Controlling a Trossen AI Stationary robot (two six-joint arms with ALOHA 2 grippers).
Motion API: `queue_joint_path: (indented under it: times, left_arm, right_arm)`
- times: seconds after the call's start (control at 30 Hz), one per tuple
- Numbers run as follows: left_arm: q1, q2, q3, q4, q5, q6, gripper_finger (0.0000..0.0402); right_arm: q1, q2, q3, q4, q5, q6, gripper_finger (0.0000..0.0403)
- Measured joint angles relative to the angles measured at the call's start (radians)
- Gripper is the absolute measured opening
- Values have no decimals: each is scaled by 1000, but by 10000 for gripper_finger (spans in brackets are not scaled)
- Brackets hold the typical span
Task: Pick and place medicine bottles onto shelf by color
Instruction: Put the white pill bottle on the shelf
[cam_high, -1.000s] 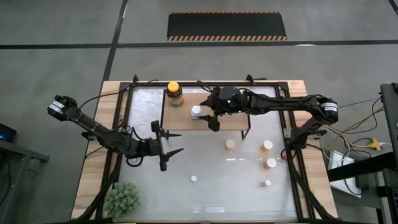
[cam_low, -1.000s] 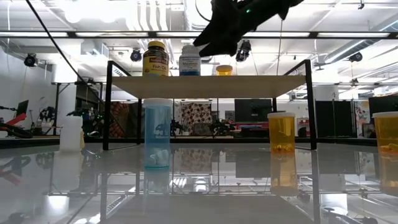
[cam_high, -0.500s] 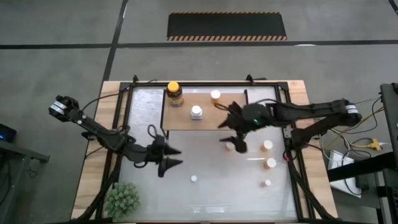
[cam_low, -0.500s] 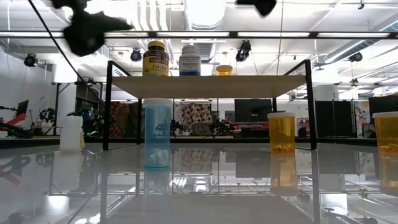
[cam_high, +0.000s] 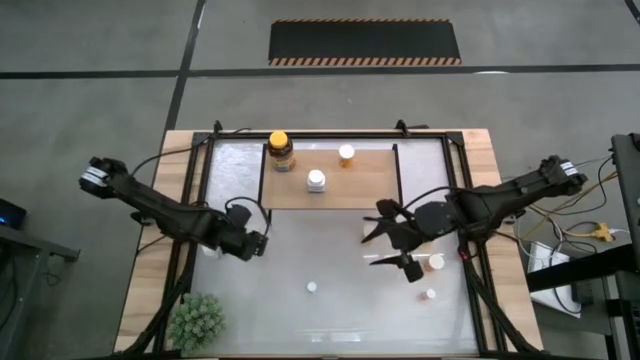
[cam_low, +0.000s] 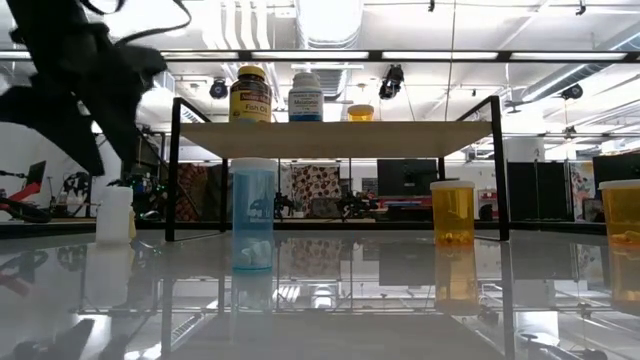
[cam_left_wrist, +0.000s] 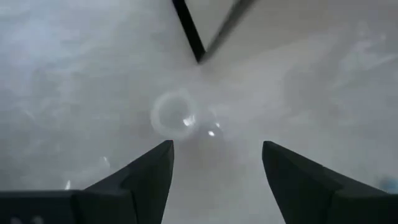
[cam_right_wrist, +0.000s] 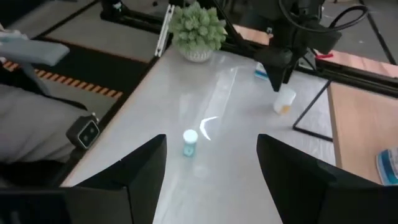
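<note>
On the shelf (cam_high: 365, 185), a light-wood board on thin black legs at the far middle of the table (cam_high: 340, 320), three bottles stand apart from one another: an amber jar (cam_high: 281, 151) with a yellow-orange lid at the left corner, labelled Fish Oil in the low view; a white bottle (cam_high: 316, 180) with a blue label nearer the front edge; a small orange pale-capped bottle (cam_high: 346, 153) at the back.

Below, on the glossy table top:
- small blue-tinted bottle (cam_low: 252, 212), clear, with pale contents lying at its bottom; alone near the front middle.
- orange bottle (cam_low: 452, 212), translucent, with a few small pieces at its base.
- second orange bottle (cam_low: 622, 214), at the right edge of the low view, partly cut off.
- white bottle (cam_low: 113, 213), opaque, contents hidden, on the left.
- pale-capped bottle (cam_high: 436, 263) and tiny pale bottle (cam_high: 431, 294) on the right side.

Left gripper (cam_left_wrist: 214, 168): poised above bare table beside the white bottle, fingers spread, nothing held.
Right gripper (cam_high: 385, 247): over the table's right half, just beside the pale-capped bottle, fingers apart, empty.
Green bushy plant (cam_high: 196, 320): front left corner.
</note>
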Motion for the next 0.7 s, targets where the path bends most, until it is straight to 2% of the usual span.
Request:
queue_joint_path:
  times: [0.33, 0.7]
  left_arm:
    - [28, 103, -1, -14, -62, 27, 228]
    - [29, 98, 13, -11, -44, 40, 228]
  right_arm:
    - [0, -2, -15, 1, 5, 31, 239]
    - [0, -2, -21, 1, 16, 48, 234]
